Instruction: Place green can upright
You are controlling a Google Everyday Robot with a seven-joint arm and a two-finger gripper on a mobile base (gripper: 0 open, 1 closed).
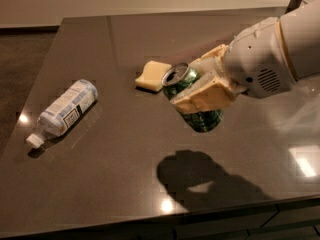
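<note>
Pinching the green can (202, 119) between both fingers, our gripper (189, 88) holds it tilted above the tabletop (100, 184), toward the right edge; we see a bottle (65, 109) lying by the left edge.

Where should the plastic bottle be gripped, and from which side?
Best grip the bottle across its labelled middle from above: it lies on its side, cap toward the near left. The gripper, above the table to its right, holds the green can.
</note>
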